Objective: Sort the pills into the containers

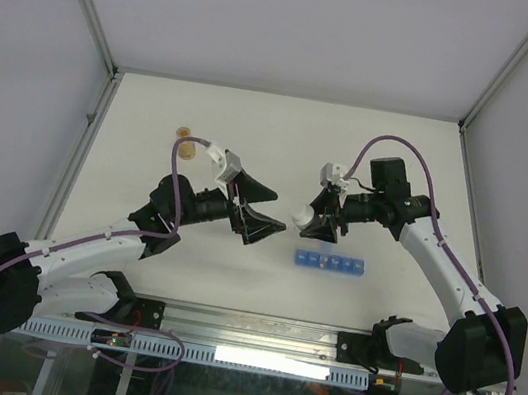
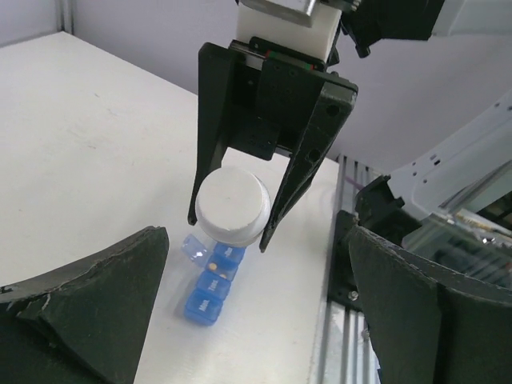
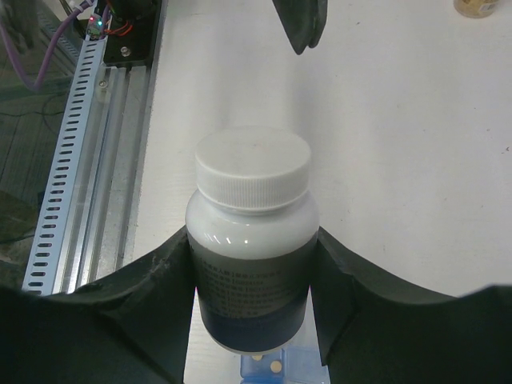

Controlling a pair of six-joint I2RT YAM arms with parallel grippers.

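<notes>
The right fingers (image 3: 140, 308) were clamped on the sides of a white bottle (image 3: 252, 232), holding it off the bench (image 1: 256, 125) with its white cap facing the left arm. Below it lay the blue pill organizer (image 1: 331, 263), at about 5 o'clock from those fingers in the top view. One middle compartment was open, with a tan pill (image 2: 214, 262) inside. The left fingers (image 2: 88, 300) were spread wide and empty, at 9 o'clock from the bottle. A small amber-filled bottle (image 1: 188, 149) stood farther out at 10 o'clock, well apart.
</notes>
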